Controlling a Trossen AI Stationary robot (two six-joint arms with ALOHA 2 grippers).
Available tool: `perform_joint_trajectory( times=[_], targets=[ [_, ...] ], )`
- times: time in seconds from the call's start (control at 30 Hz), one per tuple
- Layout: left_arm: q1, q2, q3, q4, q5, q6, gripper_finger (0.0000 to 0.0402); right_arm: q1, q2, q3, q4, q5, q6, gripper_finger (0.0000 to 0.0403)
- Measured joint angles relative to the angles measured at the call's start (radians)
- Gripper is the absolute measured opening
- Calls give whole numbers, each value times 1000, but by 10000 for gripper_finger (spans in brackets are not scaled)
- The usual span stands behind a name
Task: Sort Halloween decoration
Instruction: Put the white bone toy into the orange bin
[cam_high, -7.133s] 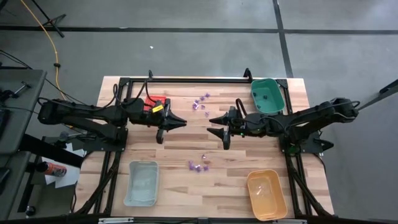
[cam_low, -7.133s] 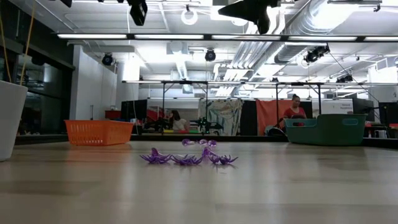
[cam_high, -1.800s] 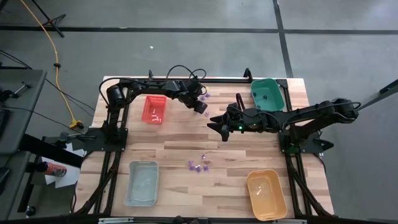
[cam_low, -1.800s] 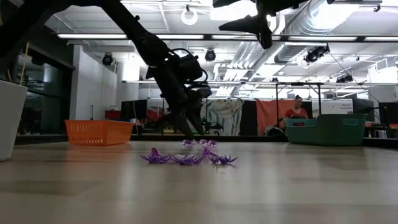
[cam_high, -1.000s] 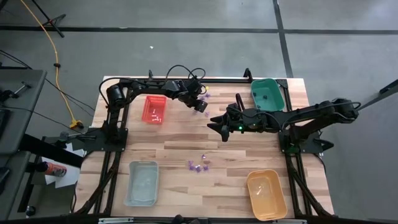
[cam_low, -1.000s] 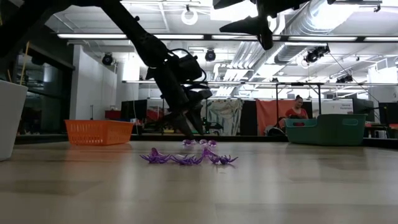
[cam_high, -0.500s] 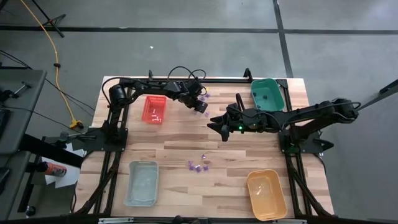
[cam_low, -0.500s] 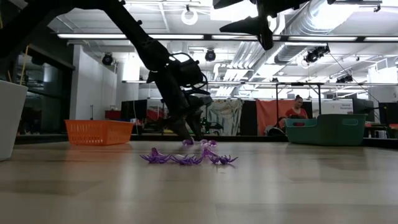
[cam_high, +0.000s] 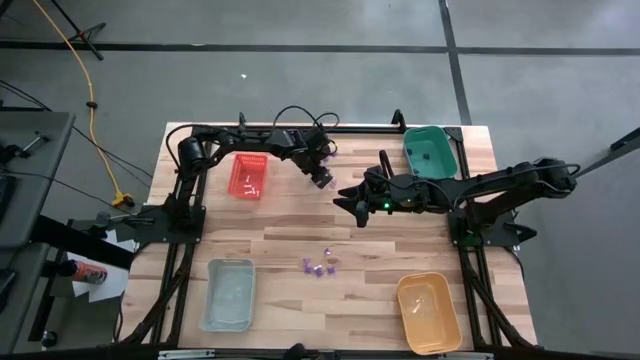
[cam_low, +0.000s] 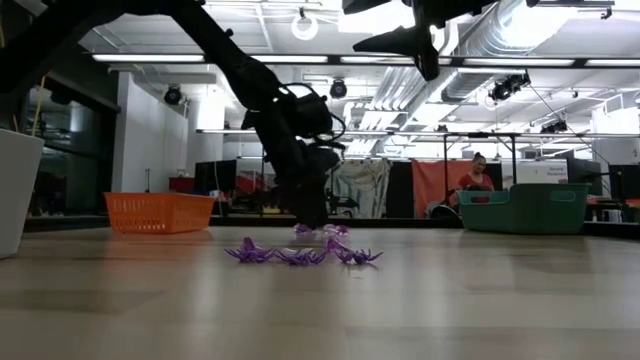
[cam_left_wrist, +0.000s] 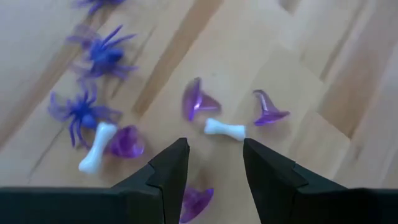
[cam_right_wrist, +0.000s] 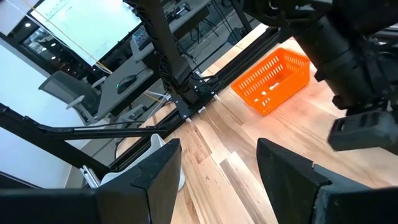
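Left tool (cam_left_wrist: 214, 155) (fingers spread, empty) just above purple Halloween decoration (cam_left_wrist: 198, 102), a white bone (cam_left_wrist: 225, 129) between fingertips.

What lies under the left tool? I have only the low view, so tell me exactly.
Observer: The left wrist view shows the left tool open, with a small white plastic bone and a small purple plastic witch hat just ahead of its tips.
Operator: Give me the right tool's place.
Observer: In the high view the right tool hangs open over bare wood mid-table, apart from the pieces.
Operator: Report what the red tray holds.
Observer: From above, the red rectangular plastic tray holds a few small pale pieces; their shapes are too small to tell.
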Motion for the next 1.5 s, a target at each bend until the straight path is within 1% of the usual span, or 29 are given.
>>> perform_joint_trajectory(
  times=[0.13,0.27,0.4,0.47,0.53,0.6,0.63,0.77,0.8,0.93,1.03,1.13,1.5],
  targets=[
    [-17,-1,2,1,5,68,145,0,0,0,-9,0,0,204],
    [-41,-1,2,26,-13,67,145,0,0,0,-10,0,0,204],
    [-77,-2,2,37,-27,202,145,0,0,0,-13,0,0,204],
    [-95,-2,2,32,-85,255,145,0,0,0,-15,0,0,204],
    [-110,-2,2,32,-171,271,141,0,0,0,-14,0,3,204],
    [-118,-2,2,45,-237,256,125,0,0,0,-15,0,8,204],
    [-118,-2,2,61,-243,238,111,0,0,0,-15,0,8,204],
    [-111,-16,2,109,-236,141,24,0,0,0,-15,0,10,204],
    [-108,-16,3,119,-233,119,12,0,0,0,-15,0,10,204],
    [-83,-7,-3,119,-234,26,4,0,0,0,-16,0,10,204],
    [-55,14,-7,106,-160,-44,1,0,0,0,-17,0,10,204],
    [-41,25,-7,113,-109,-52,1,0,0,0,-18,1,10,204],
    [-56,28,-6,83,-99,-49,0,0,0,0,-23,3,29,204]
  ],
)
